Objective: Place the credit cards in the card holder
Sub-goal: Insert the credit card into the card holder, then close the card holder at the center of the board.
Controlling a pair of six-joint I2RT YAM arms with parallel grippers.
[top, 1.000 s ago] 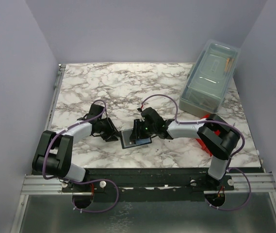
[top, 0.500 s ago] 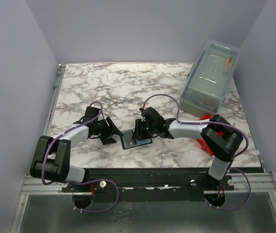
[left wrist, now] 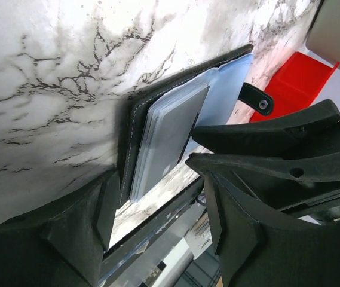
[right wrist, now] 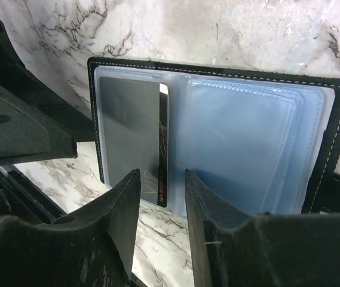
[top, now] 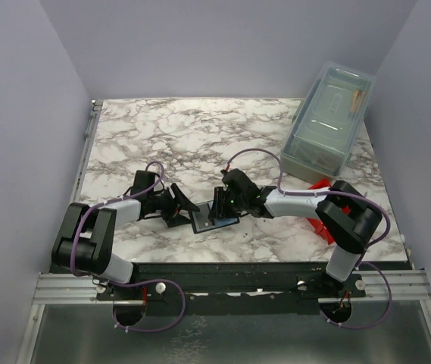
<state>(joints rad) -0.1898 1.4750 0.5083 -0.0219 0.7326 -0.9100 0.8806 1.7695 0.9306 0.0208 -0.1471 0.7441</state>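
The card holder [top: 213, 221] lies open on the marble table between both arms, black with pale blue-grey sleeves. In the right wrist view [right wrist: 247, 137] its left sleeve holds a dark card [right wrist: 135, 137] with a black stripe and "VIP" lettering. No orange-gold loose card is in view. My right gripper [top: 217, 206] is open, its jaws [right wrist: 161, 185] hanging over the card's near end. My left gripper [top: 188, 206] is open and empty at the holder's left edge [left wrist: 158, 230]. The holder also shows in the left wrist view [left wrist: 170, 125].
A clear lidded box [top: 329, 125] stands at the back right. A red bin [top: 318, 216] lies behind the right arm and shows in the left wrist view [left wrist: 289, 84]. The right gripper's fingers [left wrist: 265, 137] sit close to the left gripper.
My left gripper has moved right, up to the holder's left edge. The right gripper has stayed over the holder.
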